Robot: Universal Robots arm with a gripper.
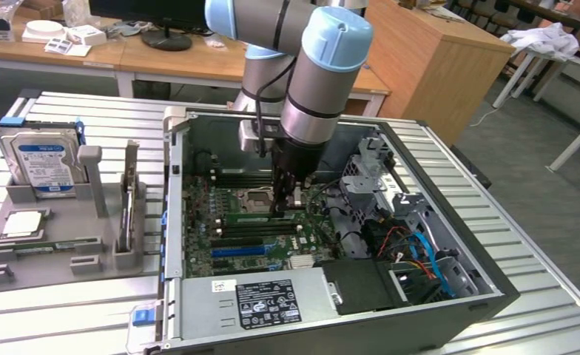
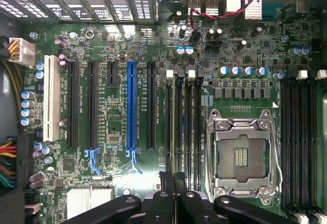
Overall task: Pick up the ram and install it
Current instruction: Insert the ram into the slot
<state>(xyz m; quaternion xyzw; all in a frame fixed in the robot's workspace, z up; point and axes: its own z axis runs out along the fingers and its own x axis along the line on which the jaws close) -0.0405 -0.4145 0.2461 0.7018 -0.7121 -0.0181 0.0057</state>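
Note:
The ram [image 1: 255, 217], a thin green stick, stands on edge in one of the black memory slots [image 1: 251, 229] of the motherboard inside the open computer case [image 1: 467, 296]. My gripper [image 1: 288, 210] reaches straight down into the case and is shut, its tips at the end of the ram towards the exterior view's right. I cannot tell whether the tips press on the stick or pinch it. In the wrist view the shut gripper [image 2: 173, 183] hangs over the end of the row of memory slots [image 2: 190, 127], beside the empty processor socket [image 2: 240, 155].
A grey parts holder [image 1: 44, 255] on the exterior view's left carries a hard drive [image 1: 41, 159], an upright card [image 1: 130, 200] and a small green board [image 1: 58, 243]. Cables [image 1: 419, 248] and a drive cage [image 1: 374, 166] crowd the case's right side; a power supply [image 1: 265, 299] fills its front.

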